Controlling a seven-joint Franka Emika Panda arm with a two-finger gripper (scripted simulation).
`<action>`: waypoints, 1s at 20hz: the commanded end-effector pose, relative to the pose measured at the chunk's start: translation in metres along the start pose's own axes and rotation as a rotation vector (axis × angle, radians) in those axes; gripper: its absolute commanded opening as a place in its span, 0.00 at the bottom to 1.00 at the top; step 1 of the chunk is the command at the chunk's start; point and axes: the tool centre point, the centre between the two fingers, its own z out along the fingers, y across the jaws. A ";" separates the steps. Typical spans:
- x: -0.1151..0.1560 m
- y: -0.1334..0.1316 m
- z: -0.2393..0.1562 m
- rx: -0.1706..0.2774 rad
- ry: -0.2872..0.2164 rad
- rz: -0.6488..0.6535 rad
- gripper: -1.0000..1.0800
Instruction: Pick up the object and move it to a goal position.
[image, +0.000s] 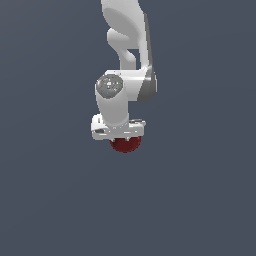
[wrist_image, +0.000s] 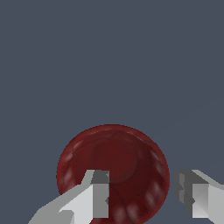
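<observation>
The object is a dark red, glossy bowl. In the wrist view the bowl (wrist_image: 113, 162) lies with its hollow facing the camera, just under the fingers. My white gripper (wrist_image: 142, 192) is open and straddles the bowl's rim. One finger (wrist_image: 99, 197) is over the bowl's inside and the other (wrist_image: 197, 197) is outside the rim. Neither finger visibly presses the wall. In the exterior view the gripper (image: 125, 136) points straight down, and the bowl (image: 125, 145) shows just below the hand, partly hidden by it.
A plain dark grey-blue floor (image: 200, 200) fills both views. No other objects, edges or goal marker show.
</observation>
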 end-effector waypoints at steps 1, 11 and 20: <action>-0.003 0.006 0.007 0.020 -0.025 -0.031 0.62; -0.016 0.032 0.037 0.146 -0.118 -0.186 0.62; -0.028 0.050 0.059 0.278 -0.161 -0.317 0.62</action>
